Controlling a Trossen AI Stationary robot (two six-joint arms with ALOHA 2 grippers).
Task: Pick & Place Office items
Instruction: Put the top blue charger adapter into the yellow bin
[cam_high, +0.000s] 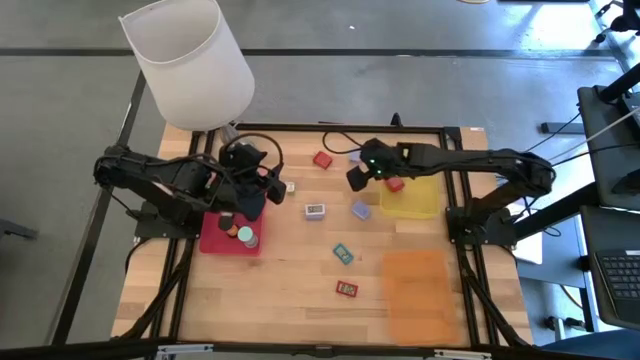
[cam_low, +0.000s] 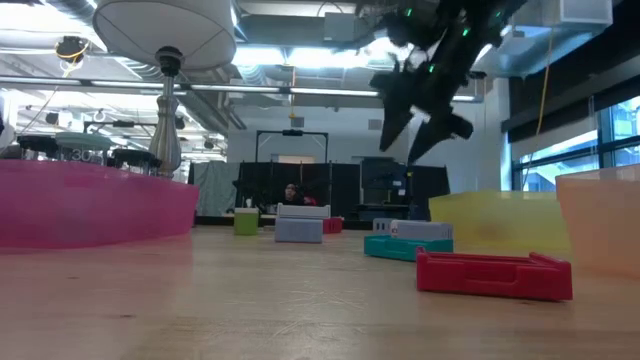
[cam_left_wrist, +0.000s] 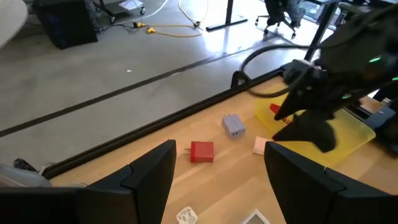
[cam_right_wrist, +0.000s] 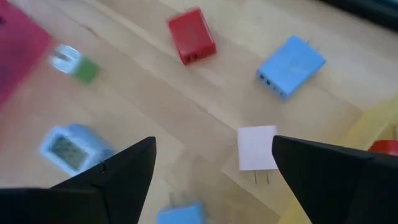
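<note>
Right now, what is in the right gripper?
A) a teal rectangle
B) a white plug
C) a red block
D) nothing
D: the right gripper hangs open and empty over the table, the white plug lying on the wood between its fingers.

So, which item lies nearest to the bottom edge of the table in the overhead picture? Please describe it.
Start at the orange mat on the table's right side. Just left of its lower half lies a flat red rectangle, alone on bare wood. The teal rectangle above it is similar in shape, but only this one is red.

Lamp shade (cam_high: 188, 62) cut off at high view's top; blurred green-white item (cam_right_wrist: 74, 65).
</note>
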